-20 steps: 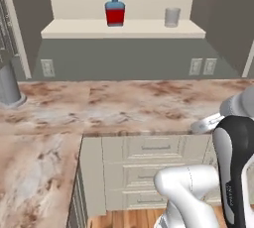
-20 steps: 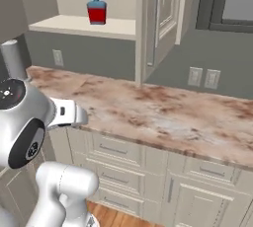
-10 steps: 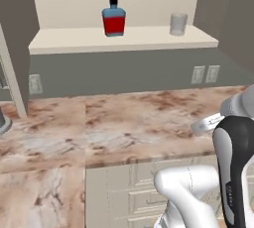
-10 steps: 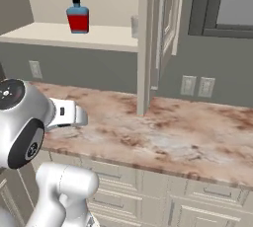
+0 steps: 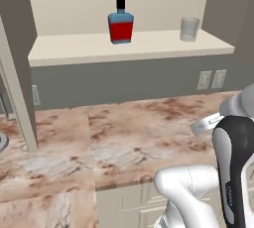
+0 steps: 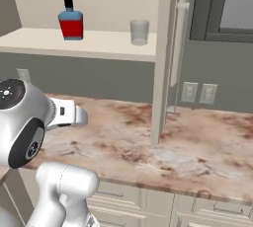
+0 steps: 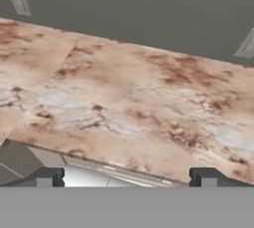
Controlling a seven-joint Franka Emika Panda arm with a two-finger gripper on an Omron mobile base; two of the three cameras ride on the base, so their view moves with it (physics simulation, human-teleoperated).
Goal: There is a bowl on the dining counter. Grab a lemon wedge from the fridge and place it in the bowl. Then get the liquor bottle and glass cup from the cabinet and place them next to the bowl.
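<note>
The liquor bottle, red below, blue above, black cap, stands upright on the open cabinet's pale shelf. The glass cup, a short clear tumbler, stands on the same shelf to the bottle's right. In the hand view my gripper is open with nothing between its tips, held low over the veined wall counter, well below the shelf. The bowl, the dining counter, the lemon wedge and the fridge are out of view.
The cabinet's open doors hang edge-on: one at left, one right of the cup. Wall outlets sit on the grey backsplash. Cream drawers run under the counter.
The whole picture has shifted: the base has driven, and the cabinet shelf now looks nearer and larger. The glass cup has come into the right base view. The gripper stays open.
</note>
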